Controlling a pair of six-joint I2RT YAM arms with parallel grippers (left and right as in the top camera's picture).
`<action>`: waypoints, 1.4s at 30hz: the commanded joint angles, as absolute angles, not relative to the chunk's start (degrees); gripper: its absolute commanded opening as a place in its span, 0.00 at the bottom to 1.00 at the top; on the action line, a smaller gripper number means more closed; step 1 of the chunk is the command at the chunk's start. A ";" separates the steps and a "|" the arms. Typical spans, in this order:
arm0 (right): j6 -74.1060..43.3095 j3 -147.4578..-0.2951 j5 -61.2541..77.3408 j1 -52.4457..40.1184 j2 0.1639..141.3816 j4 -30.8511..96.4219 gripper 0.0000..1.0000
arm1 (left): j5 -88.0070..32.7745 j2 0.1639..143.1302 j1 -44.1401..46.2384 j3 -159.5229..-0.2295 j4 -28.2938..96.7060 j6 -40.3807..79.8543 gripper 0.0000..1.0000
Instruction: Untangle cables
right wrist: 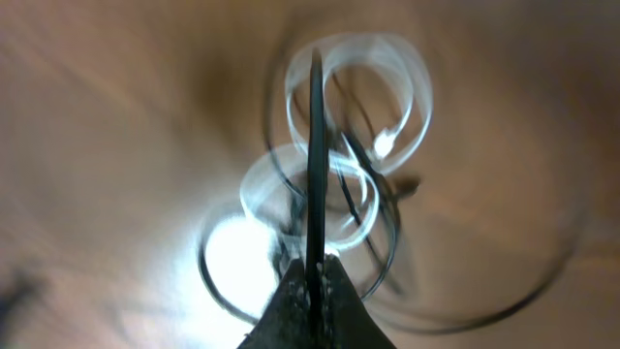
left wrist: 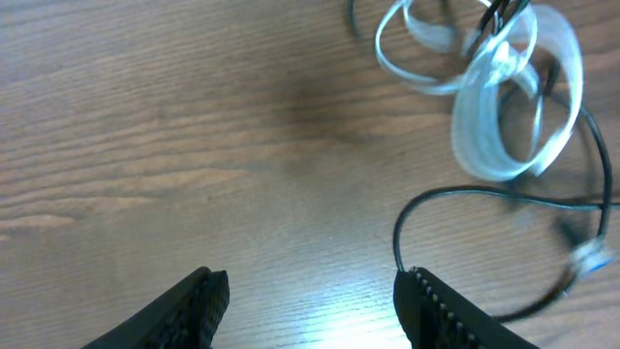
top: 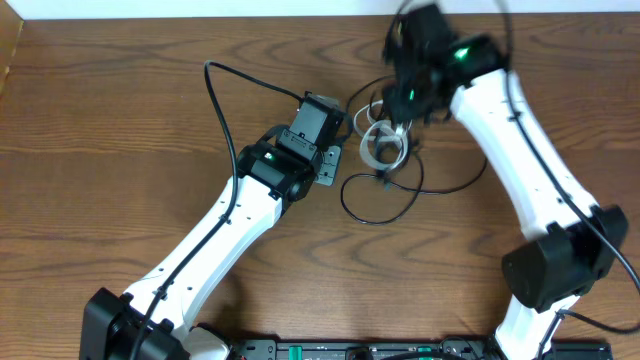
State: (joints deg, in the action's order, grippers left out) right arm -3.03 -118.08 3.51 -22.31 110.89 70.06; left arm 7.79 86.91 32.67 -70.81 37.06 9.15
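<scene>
The cables are seen in a tangle partly lifted off the worktop — white coil, black loops. One black cable is pinched in the closed right gripper — the left gripper is held half open beside the tangle.

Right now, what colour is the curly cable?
The curly cable is white, clearest in the left wrist view.
</scene>
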 commanded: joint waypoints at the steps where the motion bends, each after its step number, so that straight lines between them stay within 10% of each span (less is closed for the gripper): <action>1: -0.10 -131.92 -0.78 -21.61 109.19 72.27 0.01 | 6.39 86.80 32.42 -71.44 36.99 8.84 0.60; 11: 1.41 -152.62 3.84 -20.12 109.19 76.69 0.01 | -3.11 86.80 32.42 -71.44 32.08 8.82 0.61; 38: 1.43 -153.01 12.91 -20.34 103.04 82.52 0.01 | -9.52 95.85 32.47 -71.44 -1.91 -6.42 0.61; 40: 1.67 -153.01 14.39 -20.34 101.80 83.46 0.01 | -10.09 97.19 32.47 -71.44 -4.62 -6.42 0.50; 42: 2.28 -153.01 16.10 -20.34 100.64 84.18 0.01 | -10.09 98.24 32.47 -71.44 -7.33 -6.42 0.11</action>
State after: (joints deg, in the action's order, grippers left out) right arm 0.73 -152.16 12.01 -20.16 104.51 83.61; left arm -9.10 96.97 32.67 -70.81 -4.36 -5.26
